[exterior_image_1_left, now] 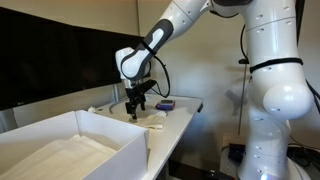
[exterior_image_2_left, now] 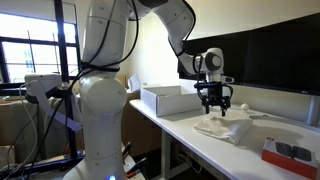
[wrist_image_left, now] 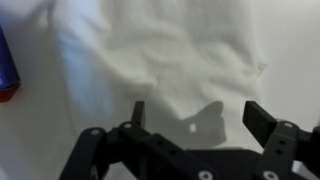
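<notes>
My gripper (wrist_image_left: 198, 115) is open and empty. It hangs just above a crumpled white cloth (wrist_image_left: 160, 55) that lies on the white table. In both exterior views the gripper (exterior_image_1_left: 137, 108) (exterior_image_2_left: 217, 103) points straight down over the cloth (exterior_image_1_left: 152, 122) (exterior_image_2_left: 222, 127). The gripper's shadow falls on the cloth between the fingers. Nothing is held.
A large open white box (exterior_image_1_left: 70, 145) (exterior_image_2_left: 165, 98) stands on the table beside the cloth. A blue and red flat object (exterior_image_1_left: 165, 104) (exterior_image_2_left: 290, 152) (wrist_image_left: 5, 65) lies near the table's end. Dark monitors (exterior_image_2_left: 275, 55) line the wall behind.
</notes>
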Tool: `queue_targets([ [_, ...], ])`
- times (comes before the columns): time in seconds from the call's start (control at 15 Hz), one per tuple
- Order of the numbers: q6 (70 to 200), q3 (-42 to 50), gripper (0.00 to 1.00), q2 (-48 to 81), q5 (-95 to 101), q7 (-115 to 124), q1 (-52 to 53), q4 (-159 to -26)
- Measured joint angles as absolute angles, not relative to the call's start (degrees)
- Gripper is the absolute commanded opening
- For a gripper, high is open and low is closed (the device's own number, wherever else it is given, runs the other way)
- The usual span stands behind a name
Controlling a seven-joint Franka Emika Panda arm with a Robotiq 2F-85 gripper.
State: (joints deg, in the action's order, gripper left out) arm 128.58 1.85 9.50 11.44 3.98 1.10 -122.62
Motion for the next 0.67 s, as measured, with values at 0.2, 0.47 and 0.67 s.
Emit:
queue_targets([
  [0.2,127.42,3.83,1.00,10.09,11.43,3.97,-0.22,-121.92],
  [0.47,126.72,6.15,1.00,10.46,11.44,3.97,-2.22,-121.92],
  [0.67,126.06,7.28,1.00,11.11,11.44,3.96,-3.10,-121.92],
])
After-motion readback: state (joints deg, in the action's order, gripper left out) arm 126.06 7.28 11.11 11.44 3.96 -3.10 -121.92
